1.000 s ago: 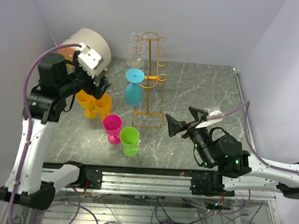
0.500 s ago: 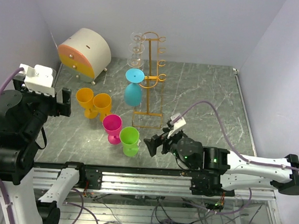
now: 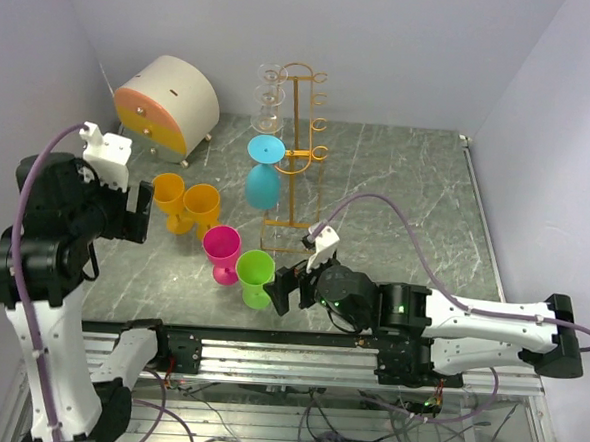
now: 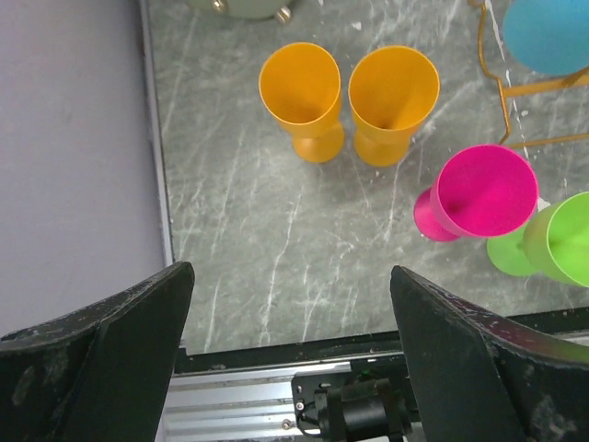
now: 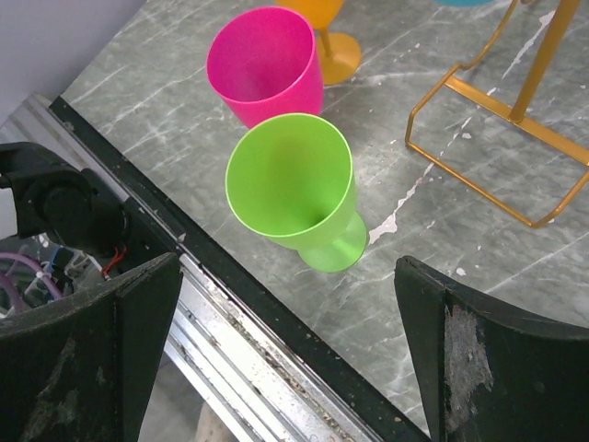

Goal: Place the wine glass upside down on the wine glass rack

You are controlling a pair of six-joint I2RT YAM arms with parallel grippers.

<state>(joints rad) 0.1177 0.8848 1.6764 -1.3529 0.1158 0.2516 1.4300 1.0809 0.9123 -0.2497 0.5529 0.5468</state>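
Several plastic wine glasses stand upright on the table: two orange ones (image 3: 168,193) (image 4: 301,87), a pink one (image 3: 221,247) (image 5: 264,60) and a green one (image 3: 256,274) (image 5: 290,180). A blue glass (image 3: 262,184) hangs upside down on the orange-gold wire rack (image 3: 302,131) (image 5: 543,64), below clear glasses (image 3: 270,94). My right gripper (image 3: 289,286) (image 5: 287,267) is open, raised above the table's near edge, just right of the green glass and holding nothing. My left gripper (image 3: 138,211) (image 4: 290,272) is open and raised, left of the orange glasses, empty.
A cream drum with an orange face (image 3: 172,98) stands at the back left. The metal rail (image 3: 287,346) runs along the near edge, under the right gripper. Walls close in on the left, right and back. The rack's wire base (image 5: 479,101) lies just behind the green glass.
The left arm pulled back from the drum and the orange glasses. The right arm swung left and down to the green glass. Both grippers stayed open.
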